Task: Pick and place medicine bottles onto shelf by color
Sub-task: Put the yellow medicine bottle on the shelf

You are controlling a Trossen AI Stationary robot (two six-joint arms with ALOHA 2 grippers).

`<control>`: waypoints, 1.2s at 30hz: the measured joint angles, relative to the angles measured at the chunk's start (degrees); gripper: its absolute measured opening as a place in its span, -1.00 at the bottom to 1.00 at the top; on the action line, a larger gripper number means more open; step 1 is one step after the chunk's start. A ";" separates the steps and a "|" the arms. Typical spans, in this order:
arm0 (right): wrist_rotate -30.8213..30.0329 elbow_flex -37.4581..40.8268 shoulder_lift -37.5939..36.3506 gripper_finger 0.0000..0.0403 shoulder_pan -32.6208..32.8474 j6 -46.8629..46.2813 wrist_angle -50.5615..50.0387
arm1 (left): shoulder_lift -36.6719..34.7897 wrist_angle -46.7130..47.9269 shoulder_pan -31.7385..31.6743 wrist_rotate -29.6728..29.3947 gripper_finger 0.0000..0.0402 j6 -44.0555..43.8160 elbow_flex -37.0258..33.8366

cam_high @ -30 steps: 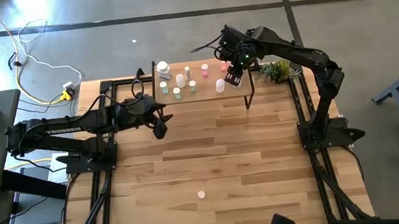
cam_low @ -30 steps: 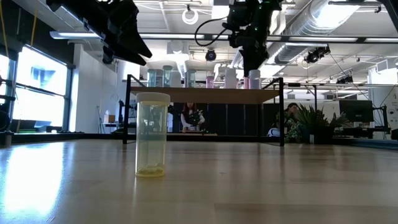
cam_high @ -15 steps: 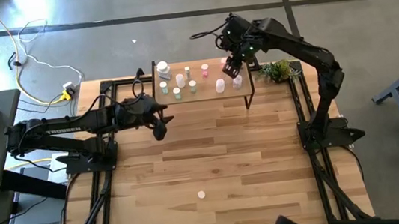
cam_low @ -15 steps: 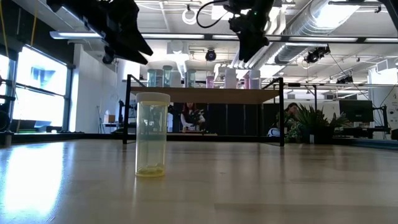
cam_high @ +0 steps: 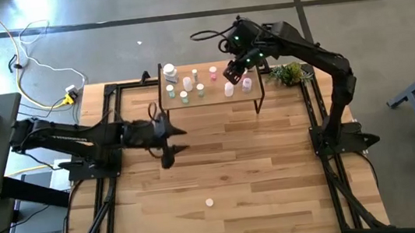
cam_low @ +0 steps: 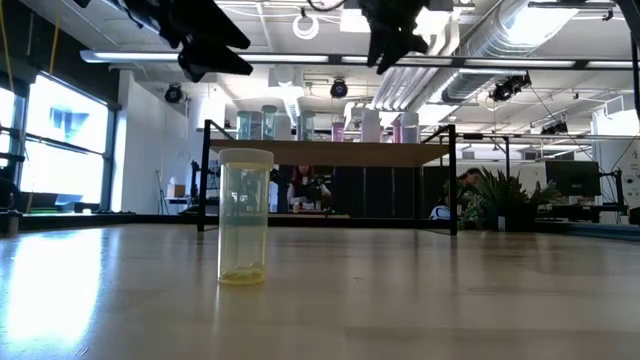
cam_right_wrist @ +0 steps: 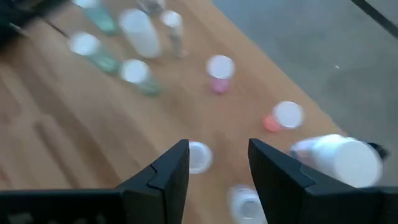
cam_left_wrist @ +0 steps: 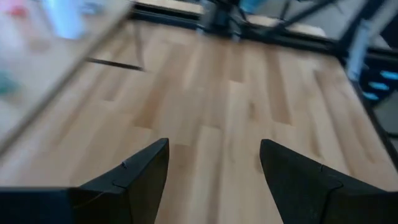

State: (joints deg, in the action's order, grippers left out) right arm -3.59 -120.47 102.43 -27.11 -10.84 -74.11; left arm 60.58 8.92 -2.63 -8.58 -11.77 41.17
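The shelf [cam_high: 213, 98] stands at the table's far side with several medicine bottles [cam_high: 188, 84] upright on it, green and white toward its left and pink [cam_right_wrist: 219, 71] and orange [cam_right_wrist: 283, 117] toward its right. One clear yellowish bottle with a white cap [cam_low: 245, 217] stands alone on the tabletop near the front edge [cam_high: 209, 202]. My right gripper [cam_high: 232, 72] hangs open above the shelf's right part, with nothing between its fingers [cam_right_wrist: 217, 165]. My left gripper [cam_high: 168, 141] is open and empty [cam_left_wrist: 214, 168], over the table left of centre, in front of the shelf.
A green plant sprig [cam_high: 290, 72] lies right of the shelf, by the right arm. Black frame rails run along the table's left and right sides [cam_high: 106, 191]. Bare wood lies between the shelf and the lone bottle.
My right gripper has risen from the shelf's right end and drifted toward its middle, rolling as it went; a pink bottle it stood over now shows standing there. My left gripper has swung toward the table's near edge. Neither gripper's gap has changed.
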 joint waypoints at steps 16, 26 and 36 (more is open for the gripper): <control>-0.91 -4.39 0.02 -0.23 12.71 -13.40 2.36 | 11.26 -10.34 17.08 -0.94 0.20 -0.04 0.00; -4.51 -4.37 0.02 -0.23 16.67 -17.37 2.36 | 19.88 -19.41 21.93 -2.91 0.20 -0.05 -0.02; -5.38 -4.32 0.02 -0.23 17.15 -17.65 2.36 | 29.37 -25.68 24.81 -4.83 0.20 -0.03 -0.09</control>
State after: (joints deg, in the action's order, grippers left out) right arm -8.97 -124.79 102.45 -9.96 -28.49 -71.75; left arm 89.95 -16.76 22.17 -13.41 -11.80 41.08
